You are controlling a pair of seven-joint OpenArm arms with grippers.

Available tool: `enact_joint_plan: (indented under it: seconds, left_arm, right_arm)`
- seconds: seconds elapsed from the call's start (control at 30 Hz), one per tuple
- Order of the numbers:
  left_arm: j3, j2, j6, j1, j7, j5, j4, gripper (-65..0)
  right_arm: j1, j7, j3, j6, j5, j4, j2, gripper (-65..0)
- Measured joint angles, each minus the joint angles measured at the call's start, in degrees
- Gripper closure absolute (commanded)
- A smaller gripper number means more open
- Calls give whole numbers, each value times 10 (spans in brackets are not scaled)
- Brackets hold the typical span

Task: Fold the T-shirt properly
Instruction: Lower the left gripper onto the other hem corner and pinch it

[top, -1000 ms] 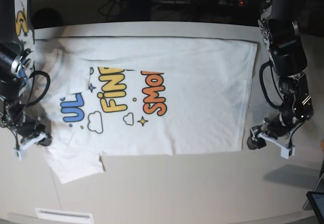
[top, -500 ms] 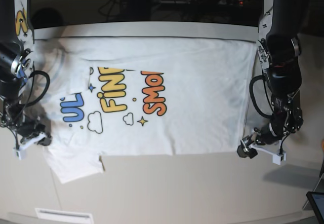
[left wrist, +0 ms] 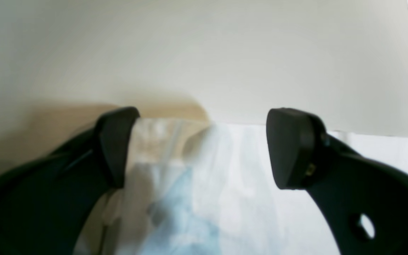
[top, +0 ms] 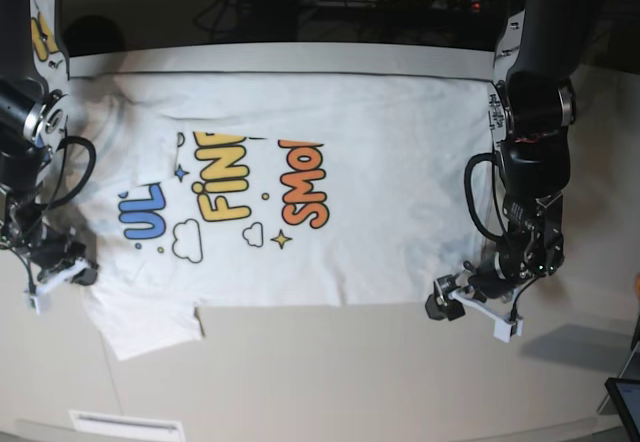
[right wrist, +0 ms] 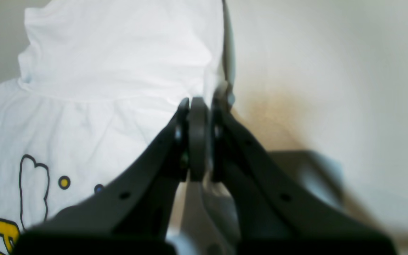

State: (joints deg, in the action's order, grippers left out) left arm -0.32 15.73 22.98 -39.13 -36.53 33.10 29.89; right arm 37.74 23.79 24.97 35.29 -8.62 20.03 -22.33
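Left wrist view: left gripper (left wrist: 204, 148) jaws spread wide, empty. T-shirt (left wrist: 225, 198) edge lies between them, toward 6 o'clock. Bare worktop (left wrist: 204, 53) at 12 o'clock.

Right wrist view: right gripper (right wrist: 198, 117) jaws pressed together, seem to pinch T-shirt (right wrist: 119, 71) sleeve edge; hard to be sure. Cloud print at 8 o'clock.

Base view: T-shirt (top: 400, 182) lies print up, mostly flat, on worktop (top: 320, 382). One side looks tucked in. Left gripper (top: 465, 307) at hem corner, 4 o'clock. Right gripper (top: 60, 272) at 9 o'clock. Most folds still left.
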Motion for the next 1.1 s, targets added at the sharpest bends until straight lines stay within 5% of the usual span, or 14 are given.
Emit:
enact_joint_plan:
  seconds: [0.13, 0.3, 0.37, 0.57, 0.63, 1.1]
  left_arm:
    - [0, 0, 0, 1, 2, 0, 0, -485]
    - [0, 0, 0, 4, -5, 2, -5, -155]
    - [0, 0, -1, 5, -8, 1, -7, -69]
    - [1, 3, 2, 19, -12, 5, 11, -57]
    - [2, 8, 2, 30, -16, 3, 28, 0]
    - [3, 32, -1, 103, -84, -11, 173, 0]
  right_arm:
    - [0, 0, 0, 0, 0, 0, 0, -3]
    - [0, 0, 0, 0, 0, 1, 0, -3]
    - [0, 0, 0, -1, 0, 1, 1, -3]
    - [0, -2, 0, -2, 0, 1, 3, -3]
    - [0, -14, 0, -2, 6, 1, 4, -3]
    - [-25, -131, 0, -4, 11, 1, 24, -3]
